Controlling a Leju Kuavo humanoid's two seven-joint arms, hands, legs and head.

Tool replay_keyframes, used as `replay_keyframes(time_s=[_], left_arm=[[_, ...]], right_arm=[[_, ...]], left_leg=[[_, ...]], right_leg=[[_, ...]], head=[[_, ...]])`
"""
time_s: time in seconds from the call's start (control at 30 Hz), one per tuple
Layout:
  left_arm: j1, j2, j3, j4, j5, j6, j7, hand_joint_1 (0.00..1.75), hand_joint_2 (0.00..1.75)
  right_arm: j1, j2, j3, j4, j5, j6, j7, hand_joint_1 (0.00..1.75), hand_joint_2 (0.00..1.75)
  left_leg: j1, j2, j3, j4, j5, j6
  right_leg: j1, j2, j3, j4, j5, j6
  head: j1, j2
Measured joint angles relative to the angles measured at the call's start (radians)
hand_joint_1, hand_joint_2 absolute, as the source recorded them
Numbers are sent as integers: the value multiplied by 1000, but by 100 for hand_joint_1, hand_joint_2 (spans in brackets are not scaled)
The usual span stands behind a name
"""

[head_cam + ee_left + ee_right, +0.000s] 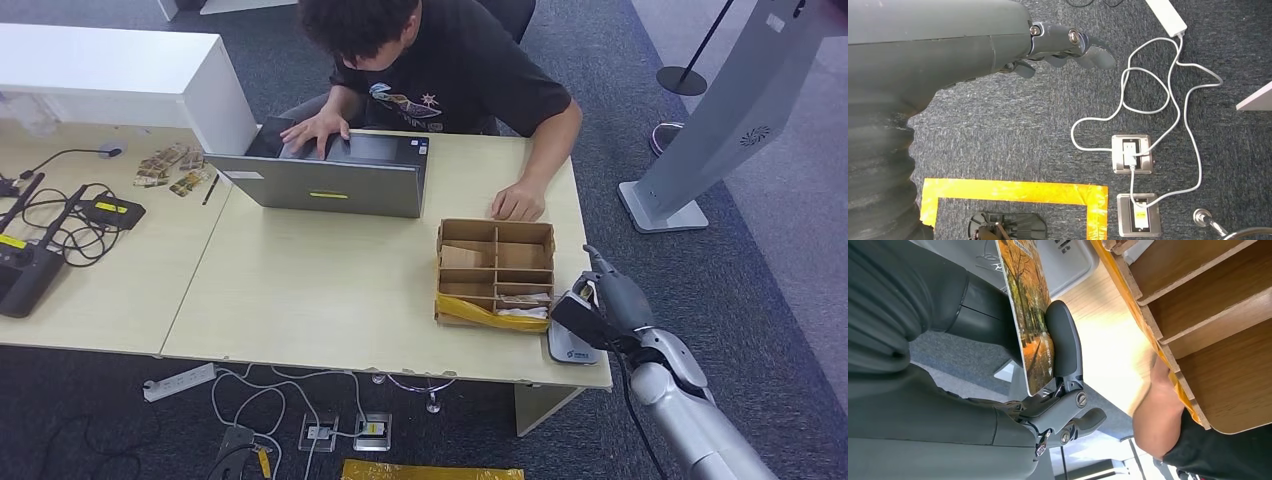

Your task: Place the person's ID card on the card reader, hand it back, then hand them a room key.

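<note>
- While the person (440, 70) leans over a grey laptop (335, 175) at the far side of the light wood table (300, 290), the right hand (600, 300) sits at the table's right near corner, pinching a card (1030, 320).
- Right wrist view: card is printed with an orange autumn tree-lined path, clamped between the thick thumb (1065, 340) and the darker fingers behind it; other fingers curled in below.
- Card is held on edge, just above the card reader (570, 345), a flat grey-white pad lying at the table's near right edge; whether card and reader touch, cannot tell.
- Reader lies just right of the cardboard divider box (495, 272), which has several compartments and yellow tape along its near edge; papers or cards lie in the nearest compartment.
- Person's one hand rests flat on the table just beyond the box's far right corner, other hand on the laptop.
- Left hand (1068, 47) hangs over dark carpet (1013, 135), fingers loosely bent and apart, holding nothing.
- Below it: white cable (1153, 95) looping to two metal floor sockets (1133, 155), yellow floor tape (1013, 192).
- Table's left part: black devices with cables (60, 225), small packets (170, 168), white box (120, 70) at far left.
- Grey kiosk stand (720, 130) on the floor right of the table.
</note>
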Motion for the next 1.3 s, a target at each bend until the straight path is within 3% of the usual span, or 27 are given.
replay_keyframes(time_s=[0.5,0.93,1.3], left_arm=[[0,0,0,2,8,10,5,0,175],[0,1,-16,2,-3,24,0,0,175],[0,0,-26,2,-10,23,-16,0,175]], right_arm=[[-10,-1,11,3,-24,-28,-19,175,175],[-280,-91,-53,4,6,-23,-65,175,175],[-412,-83,-57,29,53,-21,-113,175,175]], left_leg=[[0,0,0,0,0,0],[-1,0,0,0,0,0],[-1,0,-1,0,0,0]], right_leg=[[0,0,0,0,0,0],[-1,0,0,0,1,1],[-1,0,0,0,1,1]], head=[[0,0],[0,0],[0,0]])
